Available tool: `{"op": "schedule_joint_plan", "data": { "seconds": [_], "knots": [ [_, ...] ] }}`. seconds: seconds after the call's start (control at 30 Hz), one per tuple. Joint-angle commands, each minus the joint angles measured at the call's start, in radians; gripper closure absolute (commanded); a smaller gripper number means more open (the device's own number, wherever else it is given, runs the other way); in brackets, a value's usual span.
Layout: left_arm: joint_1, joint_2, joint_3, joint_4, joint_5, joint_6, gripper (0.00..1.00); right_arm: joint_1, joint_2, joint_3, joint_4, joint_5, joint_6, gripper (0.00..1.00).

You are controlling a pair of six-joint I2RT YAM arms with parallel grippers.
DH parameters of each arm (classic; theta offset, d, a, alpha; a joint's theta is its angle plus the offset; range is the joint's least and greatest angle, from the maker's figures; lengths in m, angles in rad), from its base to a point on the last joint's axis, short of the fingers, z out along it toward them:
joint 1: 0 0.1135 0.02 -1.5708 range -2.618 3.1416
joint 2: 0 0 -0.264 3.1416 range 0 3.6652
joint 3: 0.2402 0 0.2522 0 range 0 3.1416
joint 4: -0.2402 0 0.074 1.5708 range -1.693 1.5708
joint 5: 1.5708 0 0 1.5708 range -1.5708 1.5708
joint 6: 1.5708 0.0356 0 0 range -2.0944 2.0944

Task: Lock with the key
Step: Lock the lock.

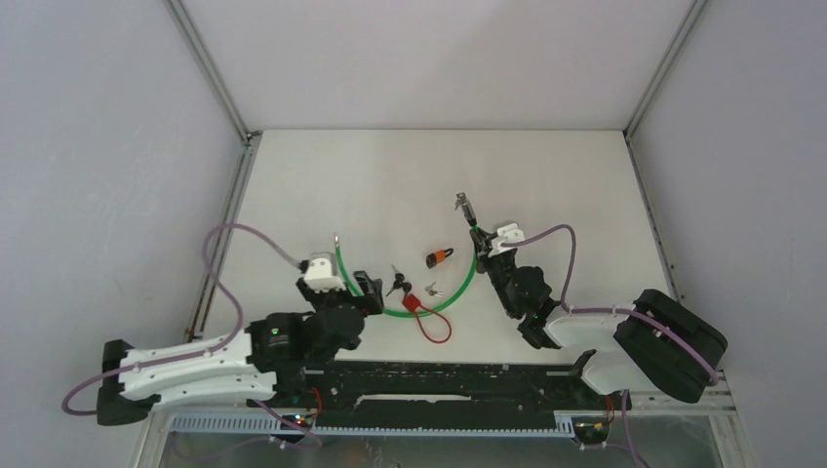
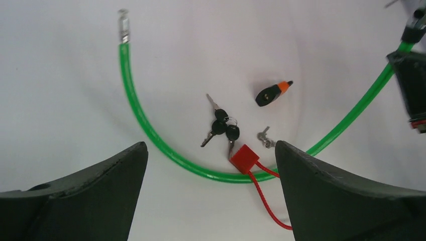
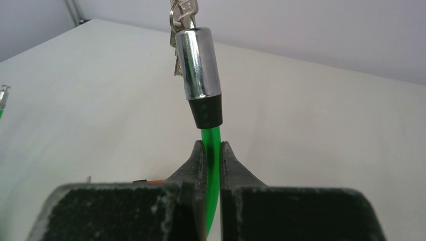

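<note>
**Item:** green plastic-coated cable lock, in an open arc over the white table.

**Barrel end:** chrome lock barrel with a silver key inserted. The right gripper is clamped on the cable just below it.

**Free end:** bare metal pin end, raised off the table with its tip pointing up, ahead and left of the left gripper.

**Left gripper:** jaws spread wide, holding nothing.

**Judgement:** the left arm is nearer the pin, which likely needs seating in the barrel next.

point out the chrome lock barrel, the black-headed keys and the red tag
chrome lock barrel (image 3: pixel 199 63), right wrist view, middle of the shiny cylinder
black-headed keys (image 2: pixel 218 126), left wrist view, one black head
red tag (image 2: pixel 244 158), left wrist view, square block
</note>
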Motion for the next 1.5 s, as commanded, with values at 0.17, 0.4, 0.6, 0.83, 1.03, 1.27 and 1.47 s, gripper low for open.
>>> {"op": "schedule_joint_plan", "data": {
  "seconds": [0.17,0.4,0.6,0.83,1.03,1.27,1.47],
  "knots": [
    [0.006,-0.288,-0.111,-0.234,-0.063,-0.323,0.00,0.005,-0.021,0.021,0.081,0.121,-0.004,1.00],
    [0.126,-0.269,-0.190,-0.004,0.066,-0.108,0.00,0.005,-0.103,-0.062,0.121,-0.037,-0.025,1.00],
    [0.338,-0.260,-0.294,0.172,0.260,0.020,0.02,-0.047,-0.189,-0.097,0.060,-0.104,0.032,1.00],
    [0.463,-0.110,-0.303,0.392,0.337,0.193,0.14,-0.087,-0.217,-0.093,0.003,-0.221,0.073,1.00],
    [0.593,-0.017,-0.294,0.516,0.429,0.269,0.26,-0.093,-0.220,-0.092,-0.007,-0.240,0.074,1.00],
    [0.688,0.092,-0.304,0.677,0.493,0.339,0.33,-0.104,-0.219,-0.089,-0.015,-0.268,0.085,1.00],
    [0.700,0.195,-0.271,0.737,0.520,0.394,0.47,-0.110,-0.222,-0.089,-0.023,-0.274,0.090,1.00]
  ]
}}
